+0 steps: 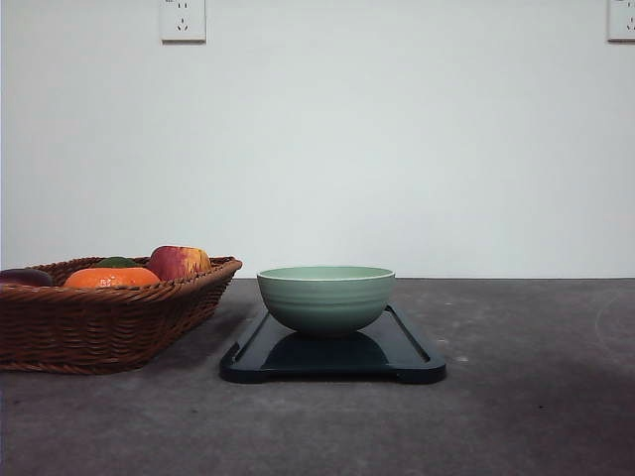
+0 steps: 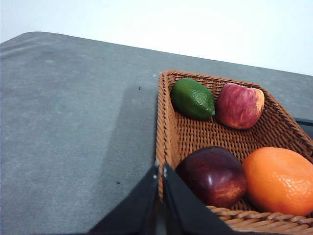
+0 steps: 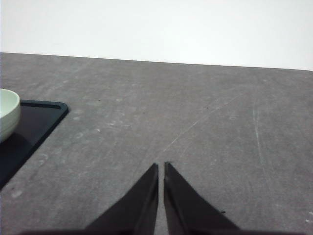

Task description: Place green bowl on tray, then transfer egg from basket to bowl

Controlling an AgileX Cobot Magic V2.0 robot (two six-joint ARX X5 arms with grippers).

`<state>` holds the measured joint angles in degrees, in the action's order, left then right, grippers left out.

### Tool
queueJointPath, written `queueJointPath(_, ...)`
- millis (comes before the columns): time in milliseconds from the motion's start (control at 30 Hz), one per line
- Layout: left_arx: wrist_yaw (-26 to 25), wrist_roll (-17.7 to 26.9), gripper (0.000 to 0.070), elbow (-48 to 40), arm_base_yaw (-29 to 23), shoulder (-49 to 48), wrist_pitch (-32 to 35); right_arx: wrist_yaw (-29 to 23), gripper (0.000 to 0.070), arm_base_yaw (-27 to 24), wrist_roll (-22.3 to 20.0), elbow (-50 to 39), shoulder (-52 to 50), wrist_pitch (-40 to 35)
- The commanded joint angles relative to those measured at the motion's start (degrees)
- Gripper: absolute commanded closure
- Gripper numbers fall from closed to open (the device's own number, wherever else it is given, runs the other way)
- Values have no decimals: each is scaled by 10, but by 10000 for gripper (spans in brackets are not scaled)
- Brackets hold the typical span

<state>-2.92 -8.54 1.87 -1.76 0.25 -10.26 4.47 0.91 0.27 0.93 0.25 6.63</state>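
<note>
Left gripper (image 2: 160, 169) sat right at the near rim of the basket (image 2: 168, 127), fingers pressed together and holding nothing — bowl already down, egg next!

The green bowl (image 1: 325, 297) stood upright on the dark tray (image 1: 407, 352), just right of the basket, so by my reading the first half was done. In the basket lay a lime (image 2: 192, 98), an apple (image 2: 239, 105), an orange (image 2: 279, 178) and a dark reddish-brown rounded piece (image 2: 212, 175) nearest the fingers; I took that for the egg, though I couldn't be sure. To do it well, the left fingers needed to open first, clear the woven rim, and come down around that piece without nudging the orange touching it. The right gripper (image 3: 161, 169) was closed too, empty, over bare table (image 3: 205, 127) right of the tray.
</note>
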Motion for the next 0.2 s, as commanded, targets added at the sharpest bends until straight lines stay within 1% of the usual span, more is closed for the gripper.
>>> queueJointPath(0,0,3,700,-11,-2,0,-4,0,688,0,6,-2,0,-6)
queueJointPath(167,0,3,700,-11,-2,0,-4,0,688,0,6,-2,0,-6)
